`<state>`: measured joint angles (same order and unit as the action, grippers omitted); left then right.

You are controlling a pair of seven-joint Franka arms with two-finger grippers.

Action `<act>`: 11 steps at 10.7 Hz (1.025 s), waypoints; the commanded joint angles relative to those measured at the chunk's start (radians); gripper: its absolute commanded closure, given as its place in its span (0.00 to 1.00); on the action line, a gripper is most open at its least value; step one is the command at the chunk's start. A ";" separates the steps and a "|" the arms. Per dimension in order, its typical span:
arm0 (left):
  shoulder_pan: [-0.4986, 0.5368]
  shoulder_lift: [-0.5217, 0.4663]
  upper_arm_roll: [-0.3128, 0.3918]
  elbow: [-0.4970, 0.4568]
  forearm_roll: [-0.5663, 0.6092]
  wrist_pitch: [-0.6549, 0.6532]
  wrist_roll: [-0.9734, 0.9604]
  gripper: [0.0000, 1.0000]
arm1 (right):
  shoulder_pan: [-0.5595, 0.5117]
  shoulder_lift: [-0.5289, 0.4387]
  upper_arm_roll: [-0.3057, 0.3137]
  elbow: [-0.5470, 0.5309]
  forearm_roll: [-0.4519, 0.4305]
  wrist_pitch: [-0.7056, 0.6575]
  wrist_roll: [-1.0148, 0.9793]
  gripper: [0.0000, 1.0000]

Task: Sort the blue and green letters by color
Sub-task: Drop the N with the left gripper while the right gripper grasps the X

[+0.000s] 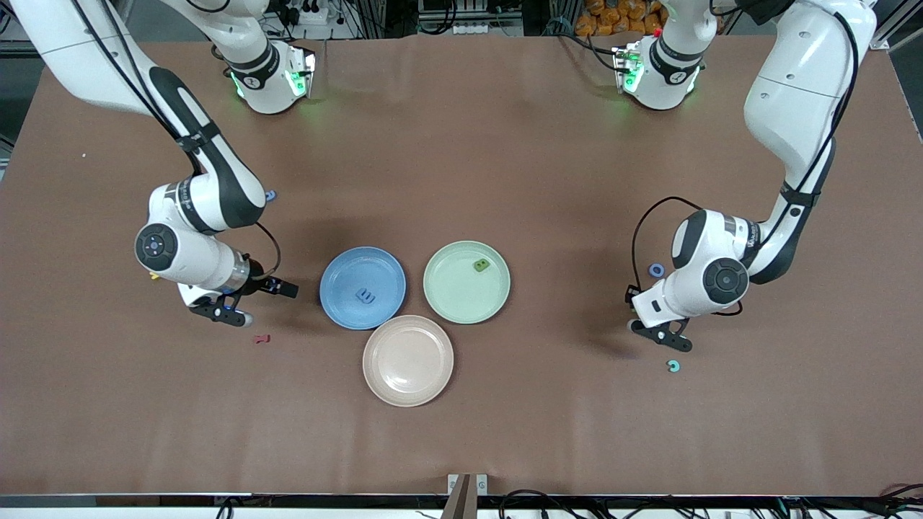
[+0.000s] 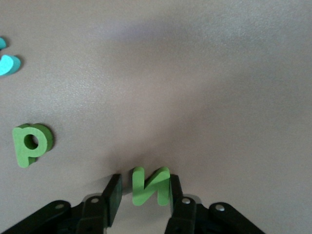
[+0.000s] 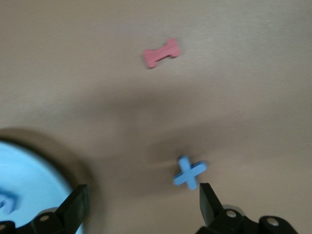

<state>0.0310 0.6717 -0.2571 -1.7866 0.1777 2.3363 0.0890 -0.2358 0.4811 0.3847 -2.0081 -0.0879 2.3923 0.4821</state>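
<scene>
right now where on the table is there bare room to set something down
The broad stretch of table between the arms' bases and the three plates is bare, as is the strip nearer the camera than the pink plate. It is crowded by each claw, where letters lie.

You see a green N (image 2: 151, 185) lying flat on the table, a green P (image 2: 30, 143) near it. A blue X (image 3: 189, 172) lies flat on bare table. One blue letter (image 1: 365, 295) sits in the blue plate (image 1: 339, 303), one green letter (image 1: 481, 265) in the green plate (image 1: 451, 295).
</scene>
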 commanded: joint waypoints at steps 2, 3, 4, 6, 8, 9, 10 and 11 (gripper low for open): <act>-0.002 -0.003 -0.011 0.006 0.011 0.009 -0.008 0.96 | -0.126 -0.032 0.017 -0.110 -0.023 0.123 0.195 0.00; -0.002 -0.014 -0.023 0.009 0.011 0.009 -0.005 1.00 | -0.126 -0.030 0.016 -0.110 -0.023 0.122 0.238 0.00; -0.003 -0.033 -0.055 0.019 0.009 -0.002 -0.006 1.00 | -0.126 -0.029 0.016 -0.110 -0.023 0.120 0.292 0.00; -0.002 -0.043 -0.143 0.051 -0.009 -0.021 -0.044 1.00 | -0.090 -0.025 0.016 -0.110 -0.024 0.120 0.402 0.00; -0.058 -0.043 -0.192 0.087 -0.018 -0.029 -0.202 1.00 | -0.065 -0.018 0.013 -0.112 -0.032 0.122 0.429 0.00; -0.097 -0.037 -0.194 0.117 -0.020 -0.052 -0.256 1.00 | -0.063 -0.013 0.013 -0.124 -0.033 0.125 0.429 0.00; -0.133 -0.034 -0.194 0.134 -0.020 -0.058 -0.334 1.00 | -0.063 -0.009 0.013 -0.130 -0.033 0.134 0.429 0.00; -0.178 -0.035 -0.194 0.147 -0.018 -0.058 -0.423 1.00 | -0.062 0.001 0.011 -0.139 -0.035 0.152 0.429 0.00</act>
<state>-0.0656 0.6409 -0.4593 -1.6799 0.1728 2.3084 -0.1810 -0.2915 0.4810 0.3954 -2.1128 -0.0990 2.5066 0.8826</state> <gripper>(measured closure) 0.670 0.000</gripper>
